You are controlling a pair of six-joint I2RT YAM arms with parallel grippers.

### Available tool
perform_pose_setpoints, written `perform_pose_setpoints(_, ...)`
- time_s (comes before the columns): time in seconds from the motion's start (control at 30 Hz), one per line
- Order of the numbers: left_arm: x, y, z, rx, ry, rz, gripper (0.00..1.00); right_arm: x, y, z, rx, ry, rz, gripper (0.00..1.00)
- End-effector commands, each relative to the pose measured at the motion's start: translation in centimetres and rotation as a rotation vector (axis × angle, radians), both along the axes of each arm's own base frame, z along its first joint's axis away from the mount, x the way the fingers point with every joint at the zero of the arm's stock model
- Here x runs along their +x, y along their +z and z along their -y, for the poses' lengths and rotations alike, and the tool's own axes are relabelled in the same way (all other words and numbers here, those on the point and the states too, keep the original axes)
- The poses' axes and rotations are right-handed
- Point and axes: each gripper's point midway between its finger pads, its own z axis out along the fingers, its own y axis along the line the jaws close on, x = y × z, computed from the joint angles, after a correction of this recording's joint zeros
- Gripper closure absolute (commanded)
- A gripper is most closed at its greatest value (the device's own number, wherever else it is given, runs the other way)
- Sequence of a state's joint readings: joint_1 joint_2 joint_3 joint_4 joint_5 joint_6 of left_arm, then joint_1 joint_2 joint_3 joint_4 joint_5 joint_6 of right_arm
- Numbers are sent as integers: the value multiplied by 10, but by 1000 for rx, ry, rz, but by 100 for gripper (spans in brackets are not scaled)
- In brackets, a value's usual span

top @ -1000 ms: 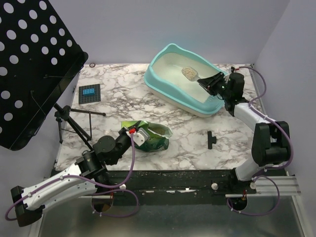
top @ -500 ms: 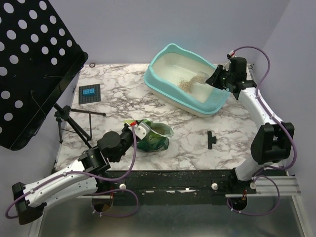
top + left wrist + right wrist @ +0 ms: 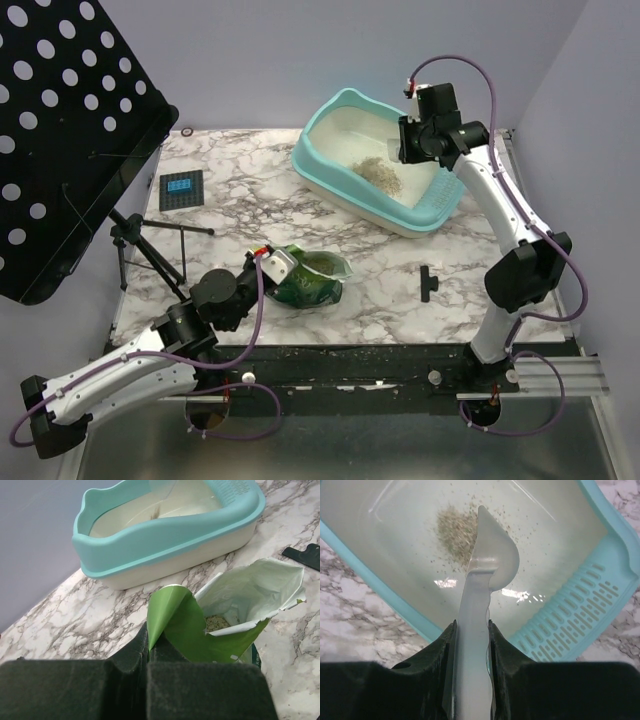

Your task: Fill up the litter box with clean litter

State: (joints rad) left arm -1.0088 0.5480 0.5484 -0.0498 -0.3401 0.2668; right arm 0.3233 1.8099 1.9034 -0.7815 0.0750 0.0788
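Scoop (image 3: 492,562) raised, litter box (image 3: 445,197) lip rightward

Pile of clean litter (image 3: 378,172) in the litter box (image 3: 443,197), far right on the table (image 3: 230,210); bag (image 3: 312,283) before it, leftward.

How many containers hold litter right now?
2: the turquoise plastic litter box, far right, with a beige granule pile, and the open crinkly green bag pinched by the left tool. The clear plastic scoop looks empty.
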Motion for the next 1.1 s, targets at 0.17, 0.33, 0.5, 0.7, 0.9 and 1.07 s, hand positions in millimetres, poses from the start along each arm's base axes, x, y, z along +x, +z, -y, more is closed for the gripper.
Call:
perform_pose_setpoints(0.17, -9, 20, 10, -151, -66, 1, 100, -42, 15, 29, -117, -41, -39, 100)
perform_pose_setpoints(0.33, -10, 18, 12, -136, -75, -12, 100, -83, 60, 1, 36, 53, 67, 100)
perform_pose_setpoints(0.5, -7, 11, 17, -80, -73, -50, 100, -148, 87, -41, 250, 256, 93, 100)
perform_pose_setpoints(0.7, -5, 10, 16, -74, -61, -46, 100, -232, 86, -61, 399, 489, 32, 99)
perform_pose_setpoints(0.9, -4, 9, 18, -72, -59, -50, 100, -287, 89, -61, 467, 632, 26, 100)
perform_pose_setpoints(1.07, -3, 7, 19, -67, -59, -57, 100, -312, 90, -59, 469, 705, -4, 99)
